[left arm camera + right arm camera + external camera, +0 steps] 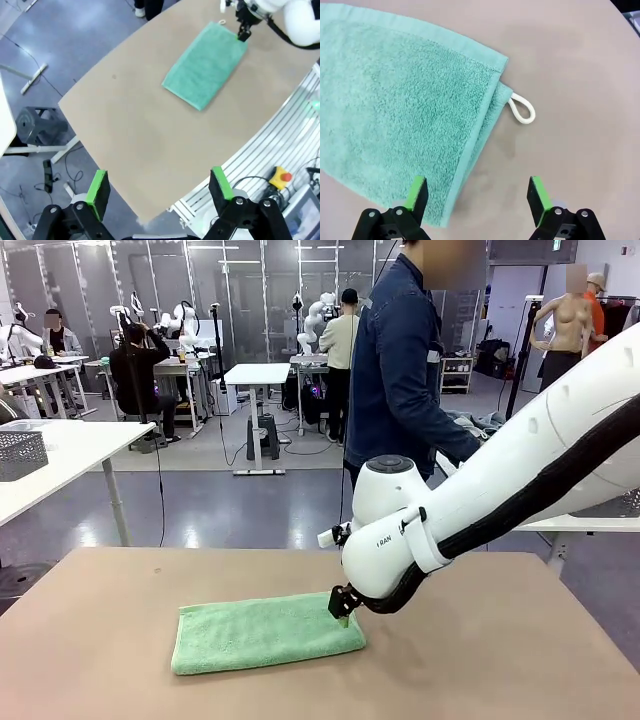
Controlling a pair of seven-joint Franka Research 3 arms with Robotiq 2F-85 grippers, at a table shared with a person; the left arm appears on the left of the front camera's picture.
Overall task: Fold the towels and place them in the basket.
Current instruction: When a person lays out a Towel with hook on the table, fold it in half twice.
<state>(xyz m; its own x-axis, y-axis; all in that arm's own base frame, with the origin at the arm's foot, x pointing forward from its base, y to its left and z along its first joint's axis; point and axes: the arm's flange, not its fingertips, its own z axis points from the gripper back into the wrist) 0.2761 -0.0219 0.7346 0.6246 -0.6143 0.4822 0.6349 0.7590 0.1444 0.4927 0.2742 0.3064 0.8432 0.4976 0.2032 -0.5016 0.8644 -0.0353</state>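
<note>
Green towel (265, 632) judged soft, limp, light; best pinched at layered edge by loop (522, 111). Right gripper (477, 192) spread empty over that edge; left gripper (160, 192) spread empty, well off towel.

The round white robot arm (395, 490) carries a thick black cable (570, 465); its black right gripper (477, 182) has green pads (418, 191).

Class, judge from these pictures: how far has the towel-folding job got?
Done: the green towel lies folded on the table. In hand: the right gripper, open, hovers over its loop corner; the left gripper hangs open, high above. Left: putting it away; it lies on bare tabletop.
</note>
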